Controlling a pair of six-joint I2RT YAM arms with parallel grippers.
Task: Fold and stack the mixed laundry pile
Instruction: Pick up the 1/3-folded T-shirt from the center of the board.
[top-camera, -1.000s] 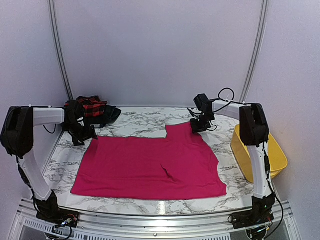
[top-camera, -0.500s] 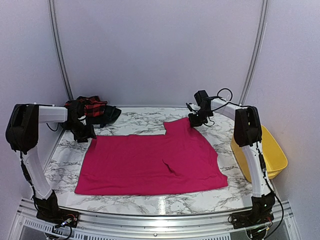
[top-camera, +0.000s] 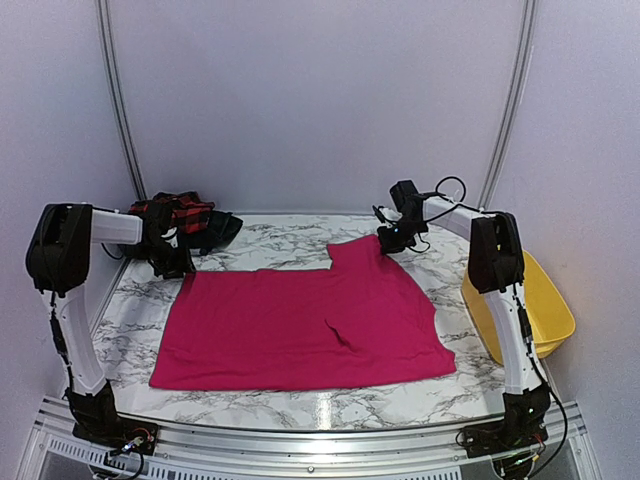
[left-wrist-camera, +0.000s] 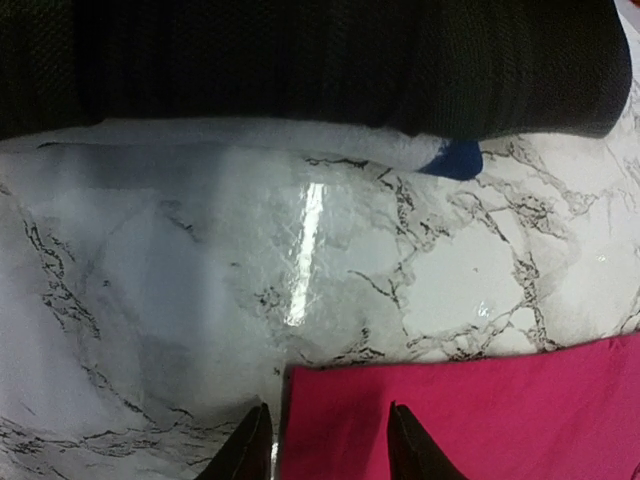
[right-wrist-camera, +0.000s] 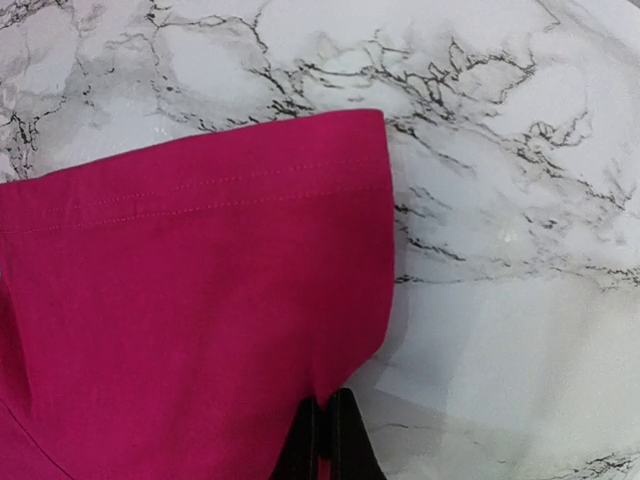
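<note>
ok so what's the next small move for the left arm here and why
Probably close the left gripper on the far left corner of the pink garment. Its jaws straddle that corner but stand apart, while the right gripper is pinched shut on the garment's far right edge. Both far corners likely need holding before a fold.

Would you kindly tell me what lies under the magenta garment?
Only the marble table shows around the magenta garment; anything beneath the cloth itself is covered and cannot be seen.
</note>
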